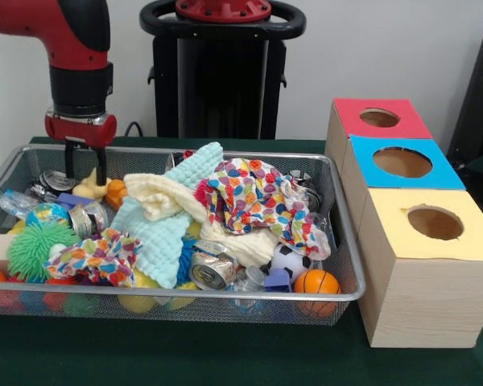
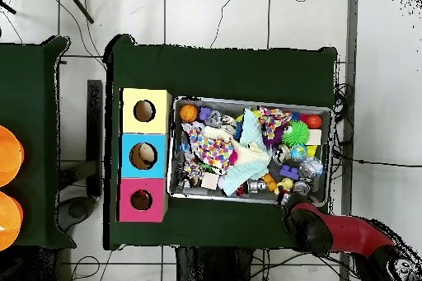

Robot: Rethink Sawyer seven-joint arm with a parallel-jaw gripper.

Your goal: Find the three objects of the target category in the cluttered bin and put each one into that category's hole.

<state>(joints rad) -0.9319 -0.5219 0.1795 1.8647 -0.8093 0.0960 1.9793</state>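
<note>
A wire mesh bin [image 1: 185,292] holds a pile of clutter: a mint cloth [image 1: 157,233], a cream cloth [image 1: 165,197], two spotted colourful cloths [image 1: 253,197], crushed cans [image 1: 212,270], a small soccer ball [image 1: 289,259], a basketball [image 1: 315,281], a green spiky ball [image 1: 30,249] and a yellow rubber duck [image 1: 89,189]. My gripper [image 1: 85,178] hangs open over the bin's far left corner, its fingers down in the bin beside the duck and holding nothing. In the overhead view the red arm [image 2: 334,232] covers the gripper at the bin's [image 2: 251,101] lower right corner.
Three wooden boxes with round holes stand in a row to the right of the bin: red-topped [image 1: 379,117], blue-topped [image 1: 402,162] and yellow-topped [image 1: 435,222]. A green cloth [image 1: 225,354] covers the table. The black pedestal [image 1: 221,80] stands behind the bin.
</note>
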